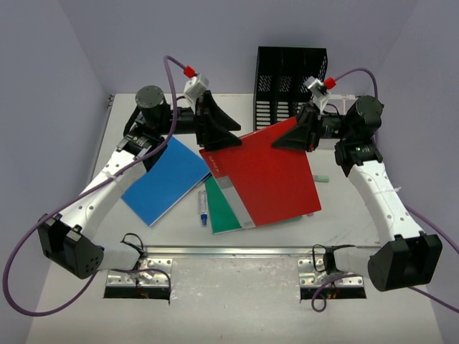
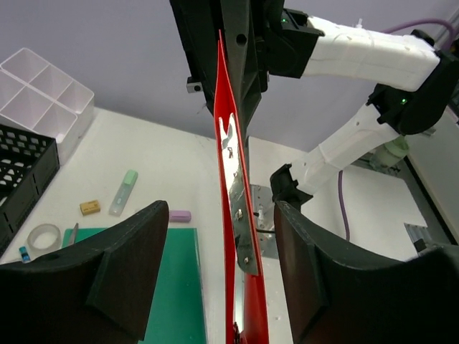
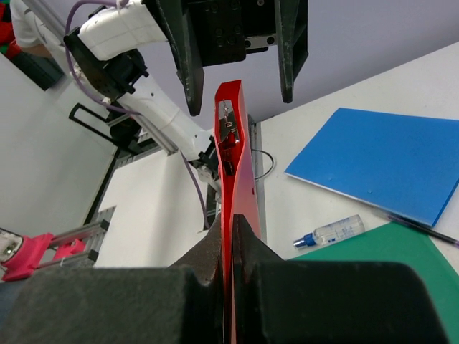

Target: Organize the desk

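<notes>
A red folder is held up off the white desk, above a green folder. My right gripper is shut on its far right corner; in the right wrist view the fingers pinch the red edge. My left gripper is open at the folder's far left corner. In the left wrist view the red edge runs between the fingers with a gap on both sides.
A blue folder lies at the left and a small bottle beside the green folder. A black mesh file holder stands at the back. A clear compartment box, tape roll, highlighter and erasers lie nearby.
</notes>
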`<state>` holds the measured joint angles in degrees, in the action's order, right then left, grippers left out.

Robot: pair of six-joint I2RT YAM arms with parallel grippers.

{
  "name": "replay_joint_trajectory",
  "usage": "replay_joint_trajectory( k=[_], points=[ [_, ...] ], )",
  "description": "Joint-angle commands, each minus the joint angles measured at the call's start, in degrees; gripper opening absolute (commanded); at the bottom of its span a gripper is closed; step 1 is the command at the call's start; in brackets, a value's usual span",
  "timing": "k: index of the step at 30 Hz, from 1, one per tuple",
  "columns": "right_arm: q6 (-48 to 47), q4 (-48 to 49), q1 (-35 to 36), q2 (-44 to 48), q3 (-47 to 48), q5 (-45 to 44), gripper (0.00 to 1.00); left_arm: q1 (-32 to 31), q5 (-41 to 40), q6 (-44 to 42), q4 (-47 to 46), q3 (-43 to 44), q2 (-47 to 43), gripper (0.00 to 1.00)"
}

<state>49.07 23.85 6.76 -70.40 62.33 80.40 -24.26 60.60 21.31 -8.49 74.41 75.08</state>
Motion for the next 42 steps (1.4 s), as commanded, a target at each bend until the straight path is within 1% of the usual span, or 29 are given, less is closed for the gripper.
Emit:
replay_joint_trajectory(
  k=[1,5,10,15,17,19,20,21,22,23,26,27,29,30,32,34,36,40,42],
  points=[
    [1.6,2.4,-0.2,-0.7,1.7,2.3,0.0,-3.2,-5.1,-12.8,14.0,4.8,0.1,0.56],
    [0.6,0.4,0.4,-2.3,3.7,3.5,0.0,-5.5,-9.9,-18.1,21.2,5.2,-0.2,0.51],
    [-1.7,-3.2,1.7,-3.3,6.0,4.7,0.0,-6.2,-12.9,-19.3,23.0,4.8,-0.5,0.47],
    [-11.2,-16.4,4.2,-5.6,11.2,6.2,0.0,-6.4,-13.4,-20.3,25.3,5.5,-0.2,0.35],
    [-16.5,-25.7,5.3,-6.7,14.0,6.0,0.0,-6.6,-12.1,-20.3,25.7,5.4,-0.4,0.29],
    [-21.4,-30.7,6.1,-7.2,15.3,4.9,0.0,-6.8,-11.4,-20.1,25.7,5.1,-0.8,0.1],
    [-22.2,-31.2,6.4,-7.4,15.6,4.6,0.01,-6.8,-11.5,-19.8,25.8,4.9,-0.9,0.03],
    [-22.7,-31.5,6.5,-7.5,15.8,4.1,0.02,-6.8,-11.6,-19.5,25.7,4.8,-1.2,0.0],
    [-23.3,-32.2,6.5,-7.8,16.2,3.3,0.03,-6.8,-11.5,-19.4,25.7,4.5,-1.5,0.0],
    [-24.4,-33.5,6.6,-8.1,16.8,2.1,0.07,-6.8,-11.3,-19.1,25.6,4.0,-1.8,0.0],
    [-29.3,-39.1,6.8,-8.8,19.6,-3.0,0.24,-6.6,-11.4,-16.2,24.9,2.6,-2.9,0.0],
    [-30.1,-40.1,6.9,-8.8,20.1,-5.0,0.34,-6.3,-11.8,-15.2,24.6,2.1,-3.2,0.0],
    [-31.5,-42.0,6.9,-8.6,21.5,-11.8,0.59,-4.0,-11.9,-11.8,21.9,0.6,-4.0,0.0],
    [-33.0,-42.7,6.9,-8.4,22.3,-14.7,0.64,-1.8,-13.7,-7.9,21.2,-0.6,-4.6,0.0],
    [-35.0,-43.5,6.9,-8.0,23.9,-19.8,0.75,1.3,-18.2,-3.0,20.7,-1.7,-5.3,0.0],
    [-37.1,-42.4,6.9,-6.8,24.4,-26.7,0.8,4.3,-23.2,3.4,21.1,-2.5,-6.1,0.0],
    [-39.2,-40.6,6.9,-5.5,24.1,-32.6,0.85,5.7,-26.5,8.1,22.3,-2.8,-7.2,0.0],
    [-42.8,-35.5,7.6,-2.2,21.4,-43.6,0.87,8.5,-29.2,13.7,23.5,-1.4,-7.7,0.0],
    [-48.4,-33.7,10.1,0.7,18.1,-48.6,0.88,10.8,-30.5,18.8,25.0,1.2,-7.2,0.0]
  ],
)
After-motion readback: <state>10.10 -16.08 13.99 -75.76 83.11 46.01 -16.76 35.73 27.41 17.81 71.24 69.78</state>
